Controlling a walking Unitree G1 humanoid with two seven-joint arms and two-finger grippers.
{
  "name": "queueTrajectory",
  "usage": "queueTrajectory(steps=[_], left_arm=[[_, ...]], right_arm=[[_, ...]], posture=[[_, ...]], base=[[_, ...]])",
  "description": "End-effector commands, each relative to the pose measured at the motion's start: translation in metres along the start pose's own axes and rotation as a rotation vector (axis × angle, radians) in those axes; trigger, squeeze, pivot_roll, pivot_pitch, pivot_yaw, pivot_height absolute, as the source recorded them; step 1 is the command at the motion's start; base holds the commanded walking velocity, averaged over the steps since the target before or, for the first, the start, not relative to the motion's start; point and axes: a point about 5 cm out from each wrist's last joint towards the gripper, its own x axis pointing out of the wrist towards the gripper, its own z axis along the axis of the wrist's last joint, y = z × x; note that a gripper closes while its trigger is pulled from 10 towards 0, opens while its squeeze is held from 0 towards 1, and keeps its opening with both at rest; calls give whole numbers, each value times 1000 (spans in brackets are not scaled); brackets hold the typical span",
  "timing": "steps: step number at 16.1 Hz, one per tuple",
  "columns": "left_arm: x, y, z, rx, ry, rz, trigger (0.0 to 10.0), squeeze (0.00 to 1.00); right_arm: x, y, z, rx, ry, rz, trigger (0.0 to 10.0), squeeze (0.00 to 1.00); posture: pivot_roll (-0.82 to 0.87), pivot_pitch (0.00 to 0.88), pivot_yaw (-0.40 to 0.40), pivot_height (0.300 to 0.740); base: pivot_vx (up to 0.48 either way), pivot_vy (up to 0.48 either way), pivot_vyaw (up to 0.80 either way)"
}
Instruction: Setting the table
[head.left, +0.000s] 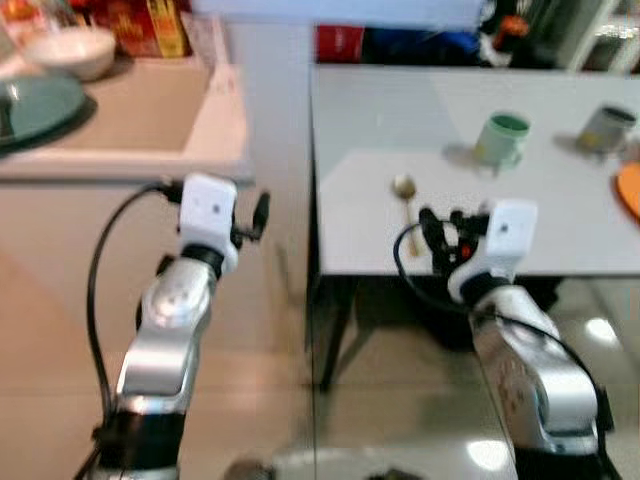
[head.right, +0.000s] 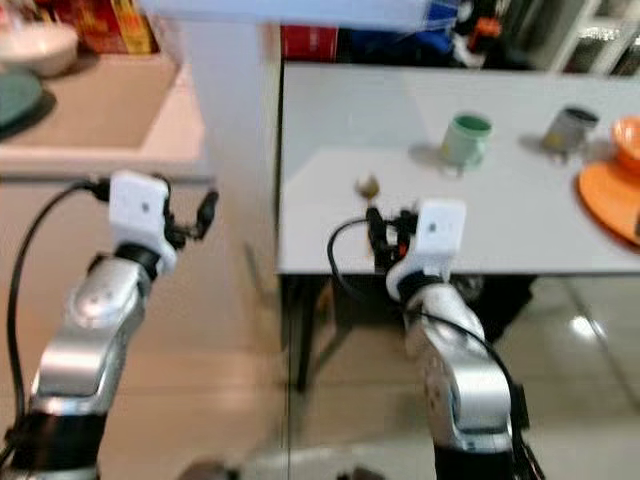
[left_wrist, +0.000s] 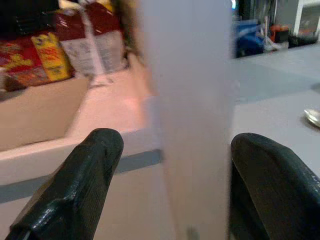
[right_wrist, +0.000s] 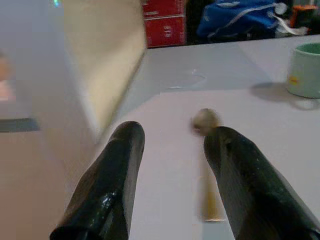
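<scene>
The robot stands in front of a grey tabletop (head.left: 560, 230) and both silver arms are raised before it. The right claw (head.left: 432, 232) is at the near edge of this tabletop, low over the surface, and its two black fingers (right_wrist: 112, 175) are spread apart and hold nothing. A spoon (head.left: 405, 195) lies flat on the tabletop just beyond this claw; in the right wrist view the round bowl of the spoon is between the two fingertips and its handle runs back toward the claw, close beside one finger, but it is too blurred to tell if they touch. Farther back on the tabletop stands a light green mug (head.left: 500, 140), upright, and to the right of it, well apart, a grey cup (head.left: 607, 130). At the right edge lies an orange plate (head.right: 610, 195) with something orange on it. The left claw (left_wrist: 167, 150) is held in the air in front of the other tabletop (head.left: 130, 130), a beige one on the robot's left; its fingers are also released and empty, and a pale upright post (left_wrist: 187, 100) is seen between them in the left wrist view. On the beige tabletop there are a white bowl (head.left: 70, 50), a greenish plate (head.left: 40, 105) and red and yellow packages (head.left: 145, 28) at the back.
</scene>
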Motion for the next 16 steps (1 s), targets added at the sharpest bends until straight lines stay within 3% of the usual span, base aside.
queueTrajectory(steps=[1, 8, 12, 14, 16], left_arm=[[-2, 9, 0, 22, 13, 40, 10000, 0], [7, 14, 17, 26, -23, 51, 10000, 0], [6, 7, 18, -1, -20, 19, 10000, 0], [6, 4, 23, -70, -33, 1, 10000, 0], [8, 5, 25, -69, -33, 7, 10000, 0]], right_arm=[[5, 10, -1, 17, 1, 50, 10000, 0], [12, 15, 8, 19, -23, 75, 10000, 0], [15, 14, 21, -7, -51, 111, 10000, 0], [16, 13, 31, 8, -83, 115, 10000, 0], [18, 16, 34, -10, -91, 135, 10000, 0]], posture=[[104, 67, -66, 740], [115, 72, -54, 740], [94, 79, -49, 740], [94, 79, -49, 740], [96, 80, -48, 740]], base=[[0, 480, 0], [0, 480, 0], [0, 480, 0], [180, 0, 0], [467, 0, 0]])
